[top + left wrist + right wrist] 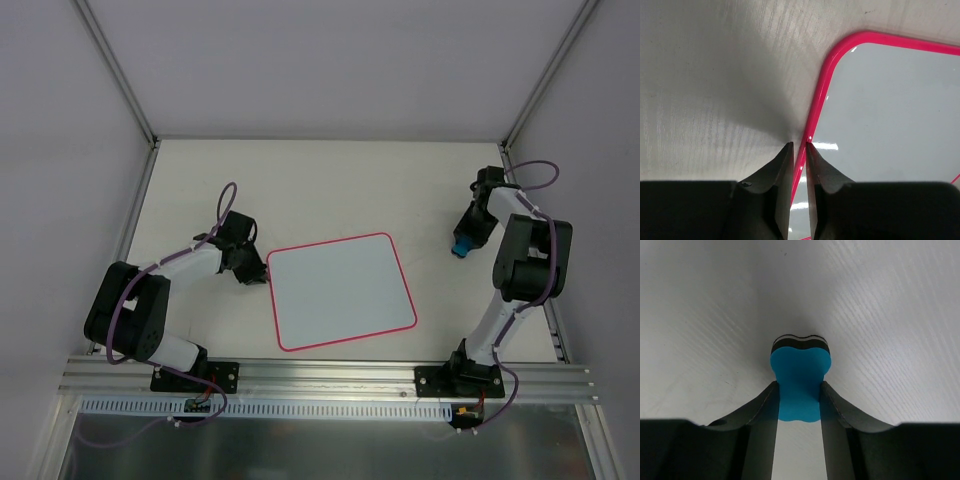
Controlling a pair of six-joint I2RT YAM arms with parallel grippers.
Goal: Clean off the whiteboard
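The whiteboard [340, 290] lies flat in the middle of the table, with a red-pink border and a pale surface that shows no writing. My left gripper [262, 275] is at the board's upper left edge. In the left wrist view my left gripper [799, 145] is shut on the red border of the whiteboard [890, 115], one finger on each side of the rim. My right gripper [466, 238] is to the right of the board, apart from it, and is shut on a small blue eraser [461, 248]. In the right wrist view the eraser [799, 380] sits between the fingers, its black felt face towards the table.
The pale table [330, 190] is walled at the back and both sides. A metal rail [330, 375] with both arm bases runs along the near edge. The right arm's elbow [530, 260] stands tall at the right edge.
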